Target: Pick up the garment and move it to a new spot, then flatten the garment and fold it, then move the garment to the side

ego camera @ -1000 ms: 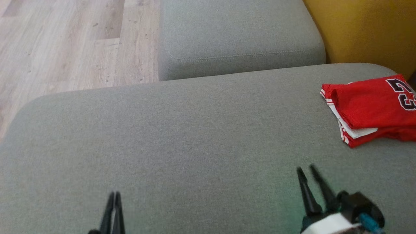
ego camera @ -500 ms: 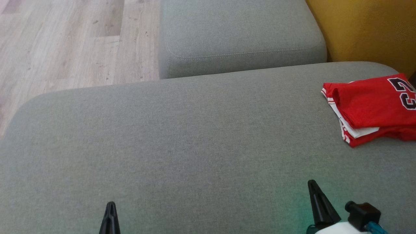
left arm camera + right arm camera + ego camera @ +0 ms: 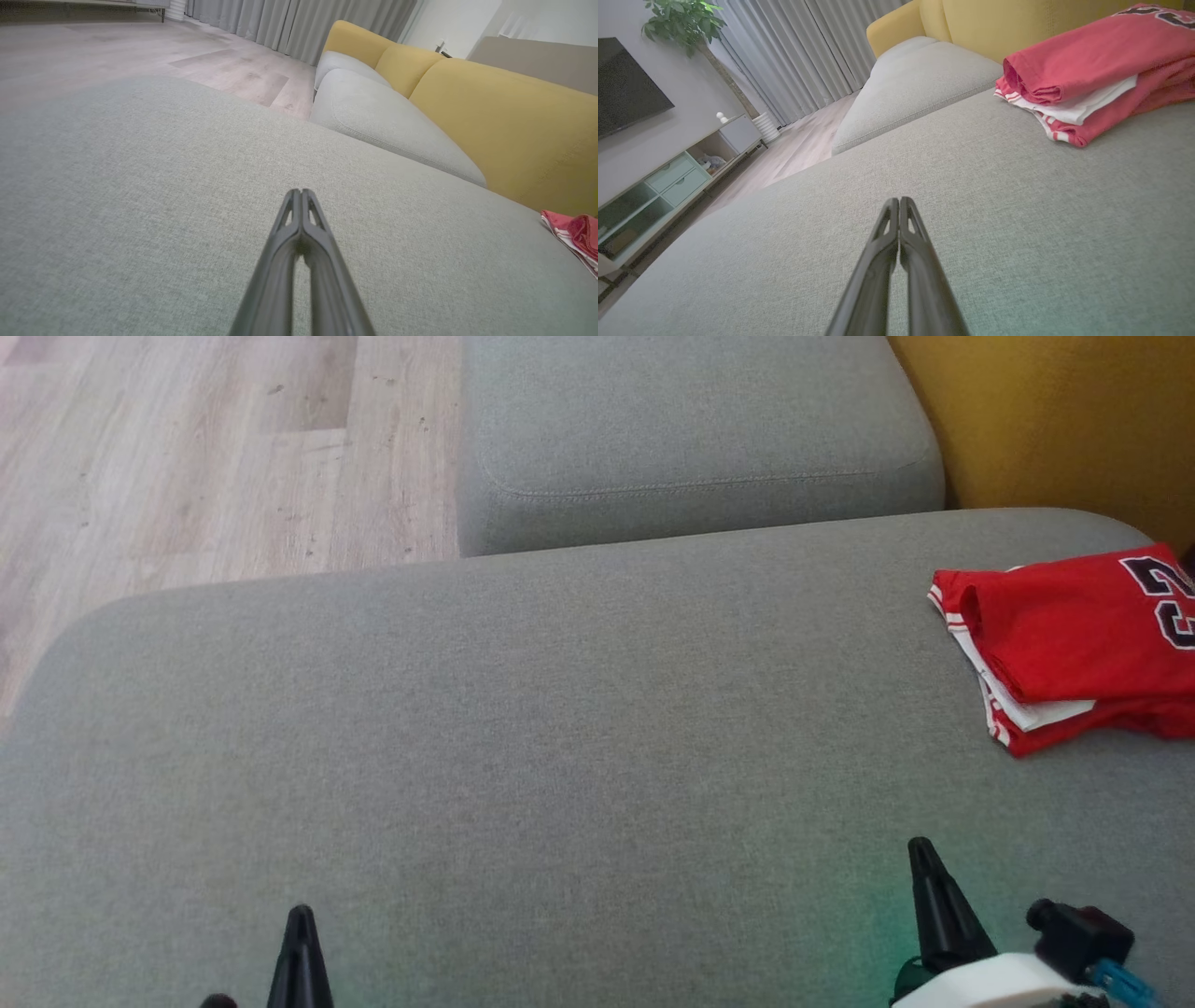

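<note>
Red jersey garment (image 3: 1074,644), folded, white-trimmed, at far-right edge of grey fabric sofa cushion (image 3: 523,737); lies ahead and right of right gripper (image 3: 922,847), the nearer; left gripper (image 3: 301,913) well apart; both pinched together, empty.

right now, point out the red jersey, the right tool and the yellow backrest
red jersey (image 3: 1055,635): head view, on the top red fold.
right tool (image 3: 899,201): right wrist view, where the shut fingertips meet.
yellow backrest (image 3: 1046,420): head view, on its bare front face.
</note>
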Tool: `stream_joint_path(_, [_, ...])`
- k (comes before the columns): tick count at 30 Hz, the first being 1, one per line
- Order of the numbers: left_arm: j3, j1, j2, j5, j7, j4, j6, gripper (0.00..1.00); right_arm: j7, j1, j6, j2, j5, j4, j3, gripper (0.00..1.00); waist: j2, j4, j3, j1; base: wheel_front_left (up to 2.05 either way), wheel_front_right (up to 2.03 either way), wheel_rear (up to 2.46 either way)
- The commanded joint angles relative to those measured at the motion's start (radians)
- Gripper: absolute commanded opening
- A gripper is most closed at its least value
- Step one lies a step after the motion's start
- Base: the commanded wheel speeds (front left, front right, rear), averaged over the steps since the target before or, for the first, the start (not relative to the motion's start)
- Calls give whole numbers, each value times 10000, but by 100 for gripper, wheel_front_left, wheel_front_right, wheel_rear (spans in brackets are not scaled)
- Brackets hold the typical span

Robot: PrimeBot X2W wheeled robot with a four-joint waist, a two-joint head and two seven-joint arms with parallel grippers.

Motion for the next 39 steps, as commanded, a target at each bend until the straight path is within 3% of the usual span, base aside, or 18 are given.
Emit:
stream_joint_path(1, [194, -533, 96, -357, 52, -239, -79, 0, 76, -596, -2, -136, 395, -356, -59, 0, -1, 6, 13, -1, 0, 0, 0])
stream_joint_path(39, [835, -1588, 156, -4816, 1098, 19, -664, 0, 1063, -1279, -4, -228, 5070, -469, -712, 0, -1, 112, 289, -1, 0, 0, 0])
